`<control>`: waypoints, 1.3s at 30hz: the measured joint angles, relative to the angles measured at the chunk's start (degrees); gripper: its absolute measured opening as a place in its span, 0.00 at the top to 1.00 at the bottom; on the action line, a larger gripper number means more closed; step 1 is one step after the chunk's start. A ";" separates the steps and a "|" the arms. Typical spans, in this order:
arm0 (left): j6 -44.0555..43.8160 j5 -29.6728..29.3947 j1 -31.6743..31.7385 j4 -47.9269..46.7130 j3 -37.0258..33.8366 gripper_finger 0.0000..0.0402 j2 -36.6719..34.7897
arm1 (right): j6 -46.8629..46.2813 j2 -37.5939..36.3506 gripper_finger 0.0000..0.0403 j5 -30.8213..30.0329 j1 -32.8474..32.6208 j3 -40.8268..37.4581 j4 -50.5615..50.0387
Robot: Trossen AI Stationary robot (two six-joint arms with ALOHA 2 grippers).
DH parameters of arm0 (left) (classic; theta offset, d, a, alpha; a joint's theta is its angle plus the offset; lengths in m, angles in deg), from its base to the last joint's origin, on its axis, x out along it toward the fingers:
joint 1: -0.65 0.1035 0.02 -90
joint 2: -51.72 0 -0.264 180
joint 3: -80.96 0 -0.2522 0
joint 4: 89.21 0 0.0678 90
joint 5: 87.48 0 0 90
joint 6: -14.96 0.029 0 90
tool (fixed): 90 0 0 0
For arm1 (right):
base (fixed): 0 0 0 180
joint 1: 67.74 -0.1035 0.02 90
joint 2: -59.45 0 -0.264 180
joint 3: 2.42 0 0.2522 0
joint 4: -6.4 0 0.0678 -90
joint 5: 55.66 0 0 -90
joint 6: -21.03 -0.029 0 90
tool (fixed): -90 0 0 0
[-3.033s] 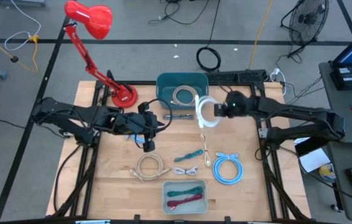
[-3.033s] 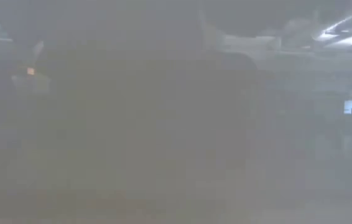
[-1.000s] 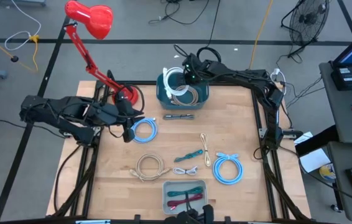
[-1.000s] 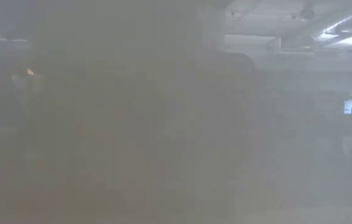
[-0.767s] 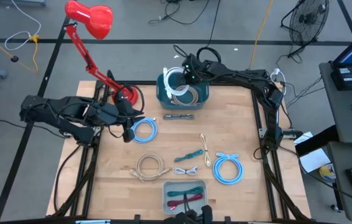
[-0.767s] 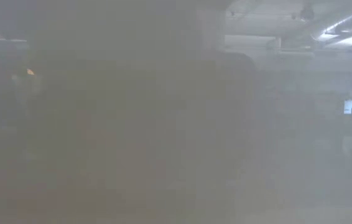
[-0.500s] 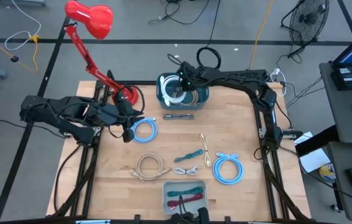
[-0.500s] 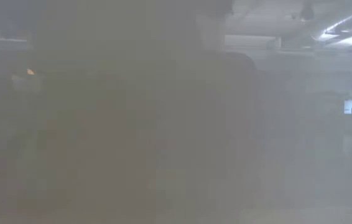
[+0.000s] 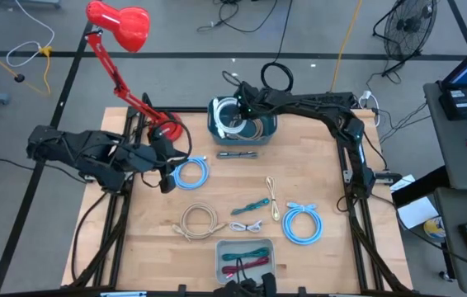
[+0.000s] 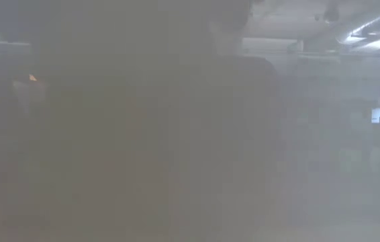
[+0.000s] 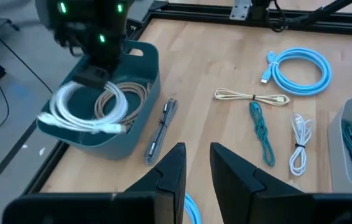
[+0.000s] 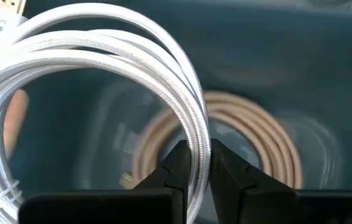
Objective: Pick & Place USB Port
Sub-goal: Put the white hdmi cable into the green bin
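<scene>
At the near edge of the wooden table [image 9: 316, 165] sits a grey rectangular tray [image 9: 247, 259] holding green and red cables. Just beyond it lie a coiled beige cable [image 9: 198, 221], a small white cable [image 9: 247, 226], a teal bundled cable [image 9: 252, 205], a cream cable [image 9: 272, 198] and a light-blue coiled cable [image 9: 302, 223]. Farther back, the left gripper [image 9: 166, 176] hovers beside a second light-blue coil [image 9: 192, 172], its fingers [image 11: 171, 177] slightly apart and gripping nothing. At the far edge, the right gripper [image 12: 193, 163] pinches a white braided USB cable coil [image 12: 89, 68] over the teal plastic bin [image 11: 142, 93], which holds a tan coiled cable [image 12: 257, 137].
</scene>
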 joint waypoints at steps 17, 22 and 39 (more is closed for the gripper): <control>-2.74 -0.91 -0.36 -2.40 0.02 0.81 0.02 | 1.06 2.21 0.92 -0.17 -0.36 -0.08 -1.87; -2.89 -1.32 -0.36 -2.39 0.02 0.81 0.02 | 2.09 2.21 0.93 -1.50 -0.36 -0.08 -2.07; -3.52 -1.37 -0.36 -2.34 0.02 0.81 0.02 | 2.87 2.21 0.93 -1.48 0.48 -0.10 -0.78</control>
